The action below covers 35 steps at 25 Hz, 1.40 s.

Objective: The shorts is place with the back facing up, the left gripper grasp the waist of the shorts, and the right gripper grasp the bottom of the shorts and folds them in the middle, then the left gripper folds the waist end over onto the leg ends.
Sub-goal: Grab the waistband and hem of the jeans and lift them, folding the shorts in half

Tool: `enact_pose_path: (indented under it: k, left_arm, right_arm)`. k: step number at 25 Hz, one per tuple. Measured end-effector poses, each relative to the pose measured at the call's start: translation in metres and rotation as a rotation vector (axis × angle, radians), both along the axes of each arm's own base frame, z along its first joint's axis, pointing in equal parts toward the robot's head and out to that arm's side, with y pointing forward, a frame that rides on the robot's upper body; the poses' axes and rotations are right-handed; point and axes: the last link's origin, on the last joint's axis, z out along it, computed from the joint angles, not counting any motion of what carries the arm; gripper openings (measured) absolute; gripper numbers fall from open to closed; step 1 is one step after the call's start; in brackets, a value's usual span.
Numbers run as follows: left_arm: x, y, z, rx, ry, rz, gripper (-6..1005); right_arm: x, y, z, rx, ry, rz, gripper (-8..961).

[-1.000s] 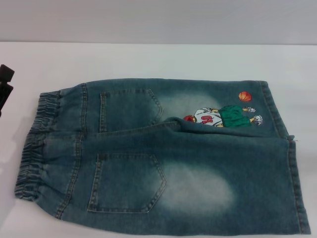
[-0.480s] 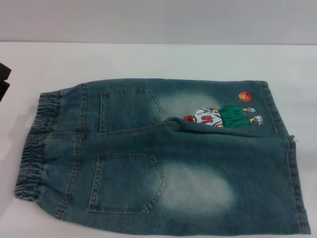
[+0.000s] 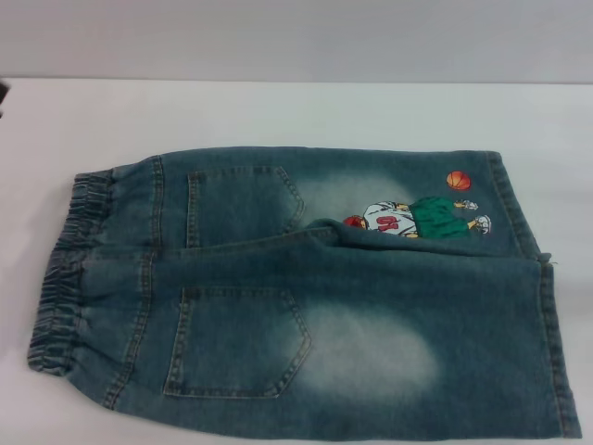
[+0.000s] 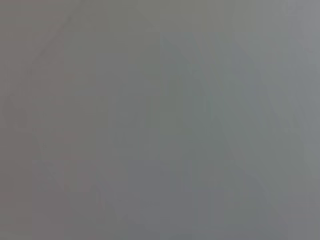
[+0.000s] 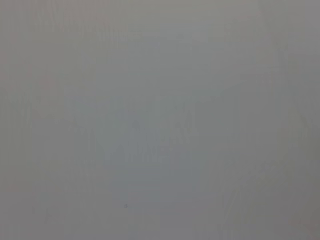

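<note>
Though flat, one shorts (image 3: 306, 297), two pockets.

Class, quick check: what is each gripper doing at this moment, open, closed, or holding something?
Left gripper: only a dark sliver in view, at the head picture's left edge.
Right gripper: not in view.
The shorts lie flat, untouched.

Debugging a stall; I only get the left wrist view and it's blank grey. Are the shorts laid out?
Observer: Yes. The shorts lie flat, back pockets up, on the white table.
Operator: Waist on which side?
Observer: The waist is on the robot's left, the leg hems on its right. Nothing is folded.
Operator: Grippers?
Observer: The left gripper is only a dark sliver at the head view's left edge, off the shorts. The right gripper isn't visible.
</note>
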Motion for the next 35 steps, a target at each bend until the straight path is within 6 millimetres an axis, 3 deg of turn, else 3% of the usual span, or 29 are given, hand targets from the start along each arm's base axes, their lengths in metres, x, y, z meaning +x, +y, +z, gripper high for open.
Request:
enact_pose_path:
  k: [2,3,5,8,10,13,15,19,25,35]
  left_arm:
    - [0.001,0.005,0.007,-0.021,-0.02,-0.022,837]
    - [0.012,0.028,0.028,-0.167,-0.07,-0.118,837]
    - [0.012,0.028,0.028,-0.167,-0.07,-0.118,837]
    - [0.039,0.064,0.059,-0.502,-0.057,-0.245,836]
    - [0.043,0.067,0.064,-0.54,-0.045,-0.255,836]
    - [0.054,0.075,0.087,-0.706,0.001,-0.26,836]
    - [0.056,0.077,0.101,-0.787,0.032,-0.216,836]
    - [0.053,0.074,0.108,-0.875,0.09,-0.151,836]
    - [0.033,0.059,0.127,-1.036,0.213,0.067,836]
    - [0.008,0.041,0.125,-1.156,0.36,0.303,835]
  right_arm:
    - [0.0,0.0,0.0,-0.001,0.001,0.0,630]
    - [0.0,0.0,0.0,-0.001,0.001,0.0,630]
    - [0.0,0.0,-0.001,-0.002,0.001,-0.001,631]
    - [0.0,0.0,-0.001,-0.003,0.002,-0.002,631]
    - [0.0,0.0,-0.001,-0.003,0.002,-0.002,631]
    - [0.001,-0.001,-0.001,-0.004,0.003,-0.007,631]
    - [0.002,-0.001,-0.002,-0.007,0.005,-0.012,631]
    - [0.003,0.001,-0.001,-0.012,0.007,-0.018,630]
    - [0.001,0.005,0.001,-0.01,0.009,-0.016,628]
    - [0.0,0.009,0.002,-0.01,0.011,-0.012,630]
